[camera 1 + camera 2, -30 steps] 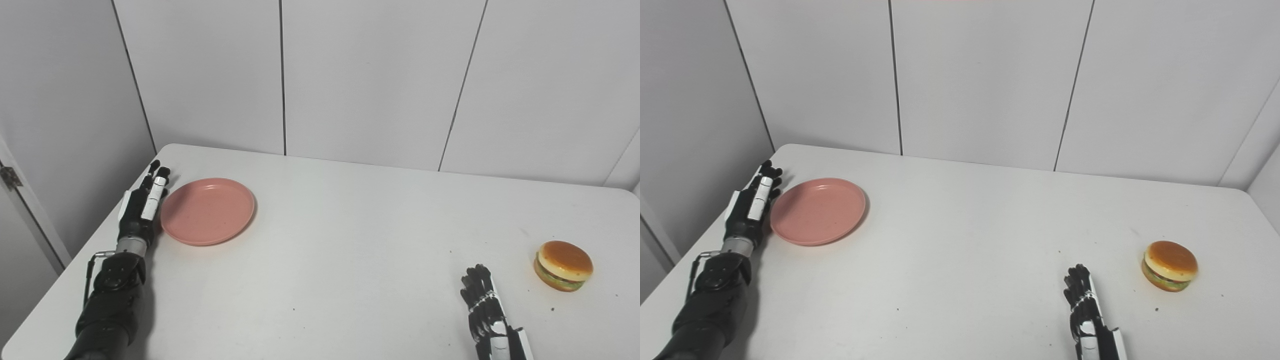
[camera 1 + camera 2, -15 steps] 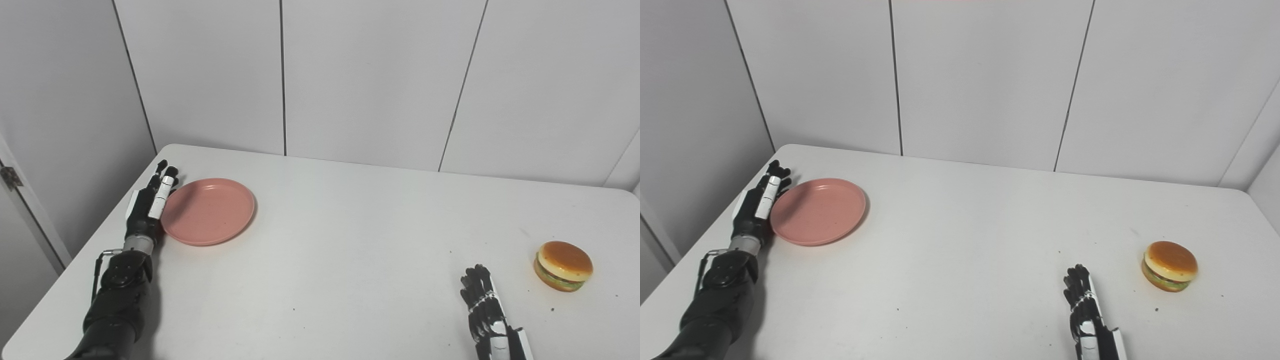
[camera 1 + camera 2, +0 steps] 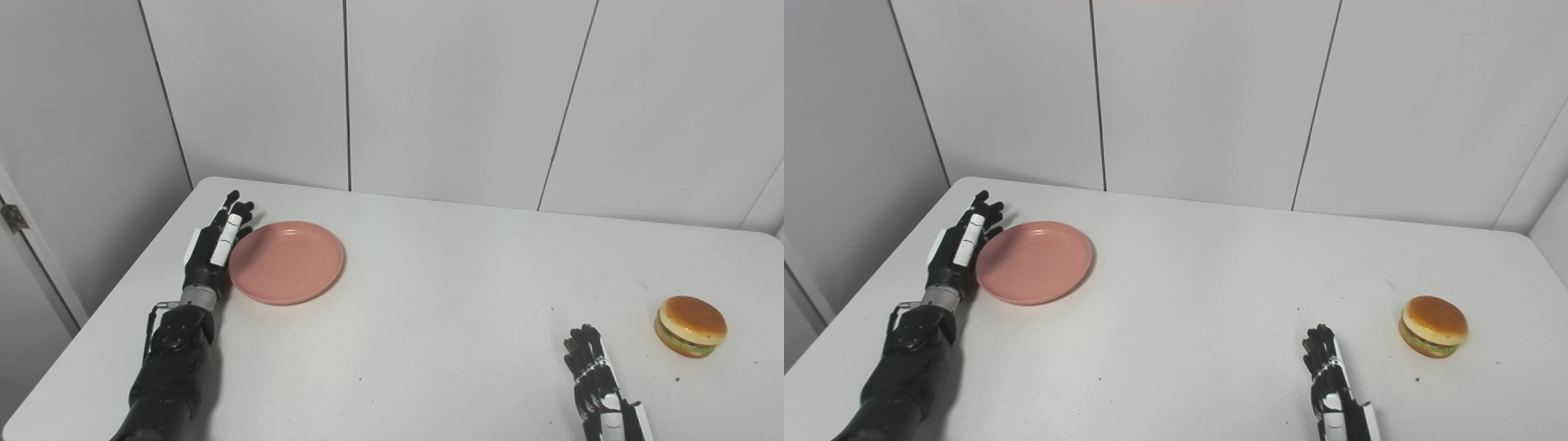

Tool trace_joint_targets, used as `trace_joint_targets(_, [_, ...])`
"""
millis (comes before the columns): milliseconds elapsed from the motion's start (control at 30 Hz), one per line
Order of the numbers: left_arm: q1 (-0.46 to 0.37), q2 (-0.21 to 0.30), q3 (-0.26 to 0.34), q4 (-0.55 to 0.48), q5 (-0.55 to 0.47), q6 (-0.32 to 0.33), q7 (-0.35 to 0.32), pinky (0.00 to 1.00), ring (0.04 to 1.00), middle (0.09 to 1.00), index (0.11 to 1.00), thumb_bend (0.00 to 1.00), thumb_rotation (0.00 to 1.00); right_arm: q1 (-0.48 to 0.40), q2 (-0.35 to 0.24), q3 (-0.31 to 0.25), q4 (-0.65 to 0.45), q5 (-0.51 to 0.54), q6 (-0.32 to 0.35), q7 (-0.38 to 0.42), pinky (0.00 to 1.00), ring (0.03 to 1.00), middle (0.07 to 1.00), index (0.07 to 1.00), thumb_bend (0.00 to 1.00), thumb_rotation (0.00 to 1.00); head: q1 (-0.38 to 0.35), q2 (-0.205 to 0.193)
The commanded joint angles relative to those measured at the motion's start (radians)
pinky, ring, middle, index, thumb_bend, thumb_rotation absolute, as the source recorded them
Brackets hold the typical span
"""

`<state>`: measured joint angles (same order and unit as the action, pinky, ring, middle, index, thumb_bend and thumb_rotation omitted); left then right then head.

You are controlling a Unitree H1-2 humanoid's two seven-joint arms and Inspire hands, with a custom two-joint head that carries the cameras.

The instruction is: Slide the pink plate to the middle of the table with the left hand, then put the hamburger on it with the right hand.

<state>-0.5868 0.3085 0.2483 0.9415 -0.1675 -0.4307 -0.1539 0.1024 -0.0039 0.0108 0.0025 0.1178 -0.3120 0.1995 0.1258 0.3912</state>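
Pushed by the flat, empty left hand (image 3: 214,254), its fingers straight against the rim, the pink plate (image 3: 286,262) has shifted rightward, away from the table (image 3: 429,306) edge. Steady sideways pressure should carry it across open room to the middle. Farther right the extended, empty right hand (image 3: 597,383) waits near the hamburger (image 3: 690,326).

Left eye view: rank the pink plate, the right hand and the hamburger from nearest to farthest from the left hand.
1. Pink plate, right beside the left hand, at its inner side.
2. Right hand, across the table, near the front edge.
3. Hamburger, far right.
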Motion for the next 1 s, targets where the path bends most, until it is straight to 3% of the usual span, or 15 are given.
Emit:
trace_joint_targets(0, [-0.006, -0.009, -0.008, -0.015, -0.006, -0.038, -0.009, 0.86, 0.907, 0.884, 0.930, 0.91, 0.84, 0.054, -0.029, 0.011, 0.028, -0.011, 0.082, 0.000, 1.00, 0.973, 0.966, 0.976, 0.82, 1.00, -0.002, 0.003])
trace_joint_targets(167, [-0.003, -0.024, -0.033, -0.022, 0.002, -0.036, -0.009, 0.90, 0.911, 0.893, 0.943, 0.90, 0.83, 0.059, -0.025, 0.014, 0.017, -0.022, 0.085, -0.005, 1.00, 0.967, 0.964, 0.973, 0.82, 1.00, -0.007, 0.008])
trace_joint_targets(700, [0.009, -0.067, -0.086, -0.035, 0.003, -0.007, 0.001, 0.88, 0.897, 0.894, 0.938, 0.89, 0.82, 0.064, -0.023, 0.018, -0.001, -0.024, 0.101, -0.004, 1.00, 0.972, 0.965, 0.977, 0.83, 1.00, -0.012, 0.014])
trace_joint_targets(967, [0.005, -0.083, -0.127, 0.001, 0.040, -0.037, 0.008, 0.84, 0.883, 0.885, 0.931, 0.91, 0.85, 0.066, -0.022, 0.021, -0.001, -0.031, 0.097, -0.003, 1.00, 0.966, 0.963, 0.972, 0.82, 1.00, -0.019, 0.020])
